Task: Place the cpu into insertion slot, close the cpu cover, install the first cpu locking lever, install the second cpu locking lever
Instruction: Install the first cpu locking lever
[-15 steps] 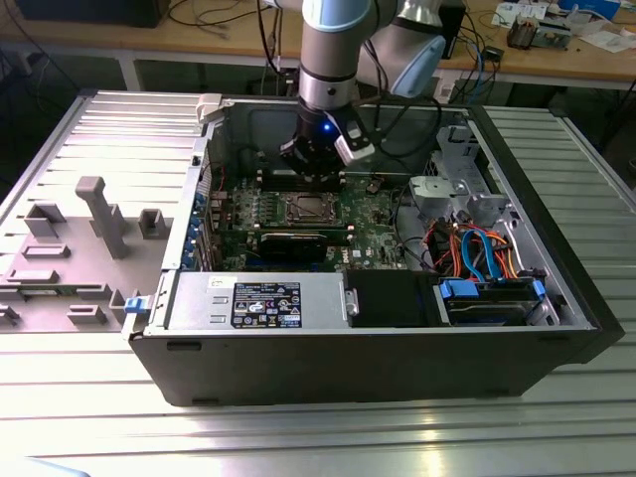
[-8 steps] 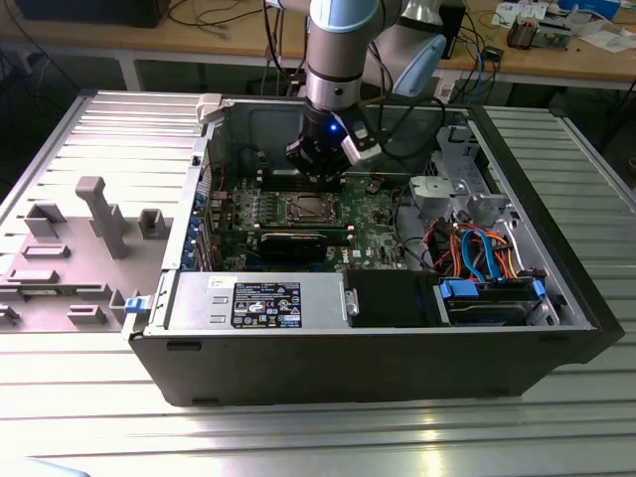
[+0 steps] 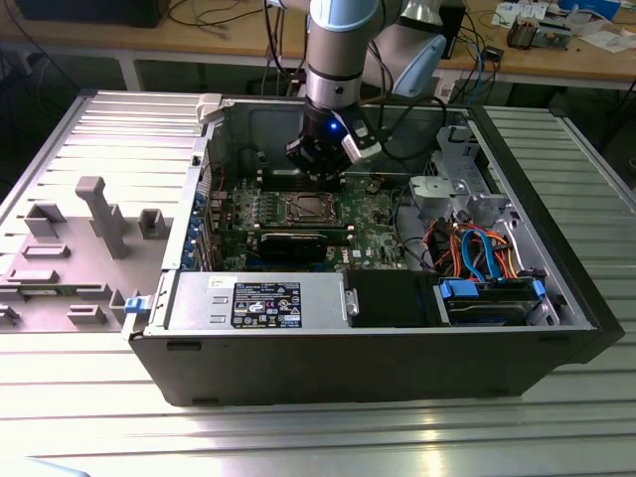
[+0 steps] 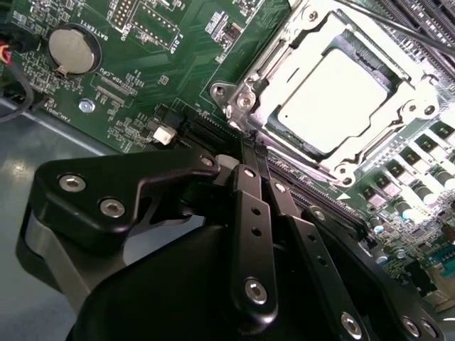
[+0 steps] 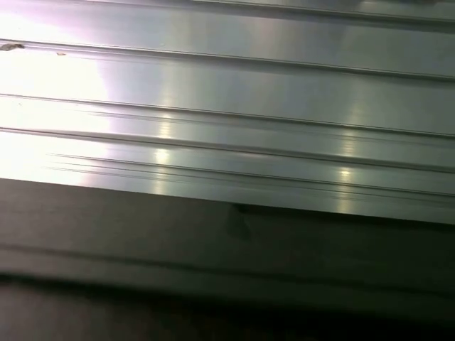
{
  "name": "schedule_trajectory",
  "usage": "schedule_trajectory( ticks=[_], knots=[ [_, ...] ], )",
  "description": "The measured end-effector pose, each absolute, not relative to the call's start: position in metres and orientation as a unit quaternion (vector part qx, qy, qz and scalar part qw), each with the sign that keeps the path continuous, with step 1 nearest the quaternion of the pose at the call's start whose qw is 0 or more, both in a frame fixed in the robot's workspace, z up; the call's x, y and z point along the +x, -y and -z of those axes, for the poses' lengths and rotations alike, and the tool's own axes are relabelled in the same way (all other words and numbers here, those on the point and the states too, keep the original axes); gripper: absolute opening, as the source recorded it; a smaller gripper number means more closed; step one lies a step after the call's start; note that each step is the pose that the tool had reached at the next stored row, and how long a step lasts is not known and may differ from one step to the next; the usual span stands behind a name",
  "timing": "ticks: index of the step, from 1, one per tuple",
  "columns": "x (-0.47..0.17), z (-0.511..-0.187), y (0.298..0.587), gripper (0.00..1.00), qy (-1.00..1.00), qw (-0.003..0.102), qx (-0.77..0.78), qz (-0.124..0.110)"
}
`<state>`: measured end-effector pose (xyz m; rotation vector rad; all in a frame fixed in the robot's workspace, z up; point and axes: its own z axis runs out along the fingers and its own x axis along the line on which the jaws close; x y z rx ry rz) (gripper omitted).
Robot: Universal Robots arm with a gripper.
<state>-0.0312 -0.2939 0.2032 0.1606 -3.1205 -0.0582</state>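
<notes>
In the exterior view, one open computer case (image 3: 477, 338) lies on a ribbed metal desk (image 3: 556, 427). The hand (image 3: 320, 171) hangs inside, just above the board (image 3: 373, 224). In the second wrist view, the cpu (image 4: 334, 99) sits in its socket, framed by the cover (image 4: 281, 60). Its black fingers (image 4: 250, 213) are pressed together, holding nothing. One coin battery (image 4: 73, 50) lies apart. The first wrist view shows metal ribs (image 5: 227, 99).

**Printed marks, none legible**

A black sticker (image 3: 266, 304) with white print lies on the grey power-supply housing (image 3: 199, 298), well apart from the gripper (image 3: 320, 171). Its lines are too small to make out. In the second wrist view, white silkscreen lettering (image 4: 94, 25) on the green board (image 4: 178, 64) runs beside the coin battery (image 4: 71, 50), away from the gripper.
</notes>
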Motion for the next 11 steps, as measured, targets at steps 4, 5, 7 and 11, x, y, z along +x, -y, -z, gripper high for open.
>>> schedule_trajectory(
  ticks=[4, 5, 7, 11],
  knots=[
    [-0.031, -0.212, 0.294, 0.11, 0.998, 0.009, 0.051, 0.018],
    [-0.031, -0.213, 0.295, 0.11, 0.998, 0.009, 0.051, 0.018],
    [-0.031, -0.213, 0.298, 0.11, 0.998, 0.009, 0.051, 0.018],
    [-0.032, -0.213, 0.305, 0.11, 0.999, 0.009, 0.051, 0.017]
  ],
)
